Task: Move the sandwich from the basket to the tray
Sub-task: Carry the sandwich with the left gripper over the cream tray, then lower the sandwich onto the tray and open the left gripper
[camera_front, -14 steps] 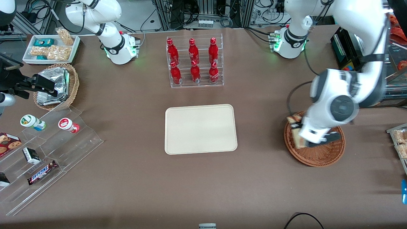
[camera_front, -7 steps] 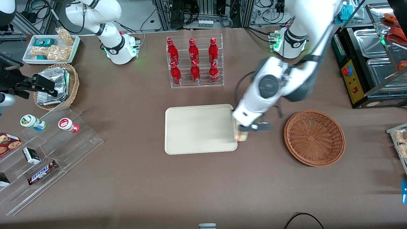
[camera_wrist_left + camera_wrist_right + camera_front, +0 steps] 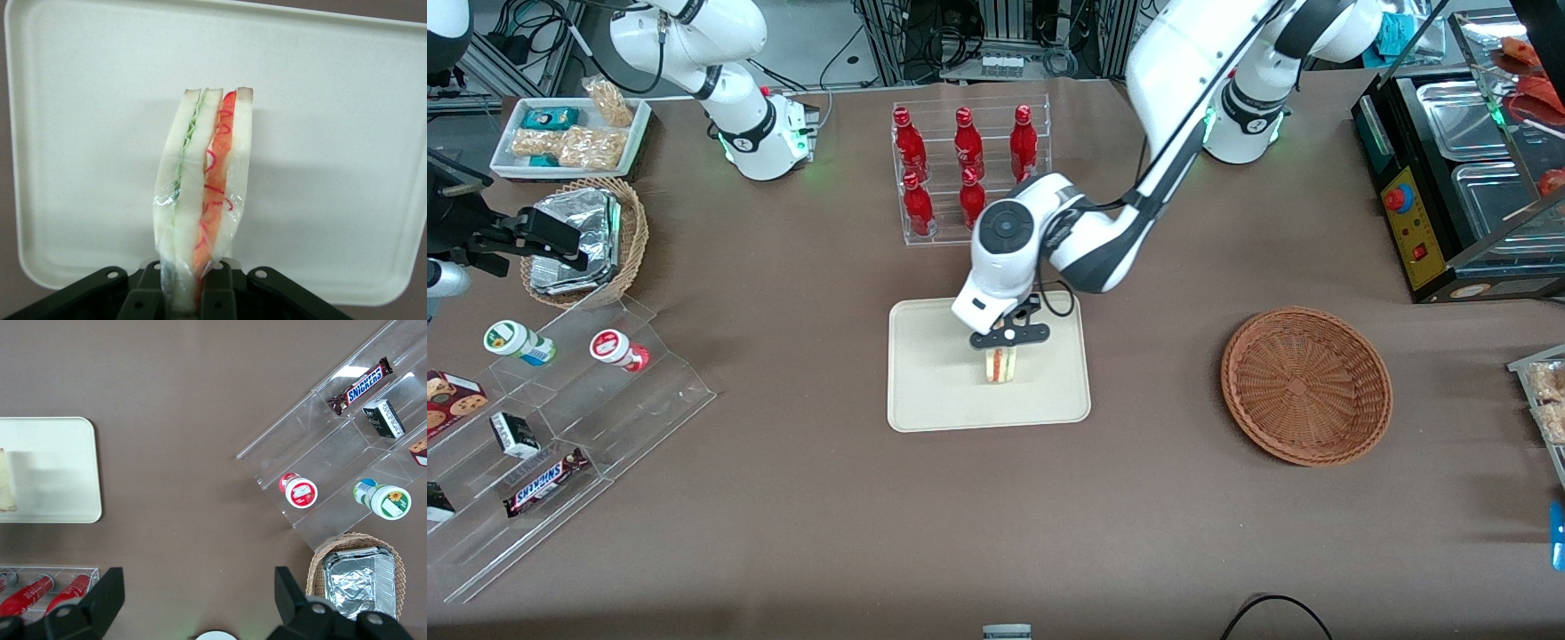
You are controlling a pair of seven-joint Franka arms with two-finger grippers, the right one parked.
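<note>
Fingers point(image 3: 217, 293) carried sandwich point(image 3: 1000, 364) from basket point(image 3: 1305, 386), apparently over tray point(image 3: 925, 373).

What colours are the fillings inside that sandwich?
Green on one side, red-orange on the other, between white bread. The sandwich shows best in the left wrist view, in the gripper.

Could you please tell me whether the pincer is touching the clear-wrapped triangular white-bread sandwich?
Touching: in the left wrist view, the pincer is clamped on the clear-wrapped triangular white-bread sandwich over the cream-beige rectangular tray.
</note>
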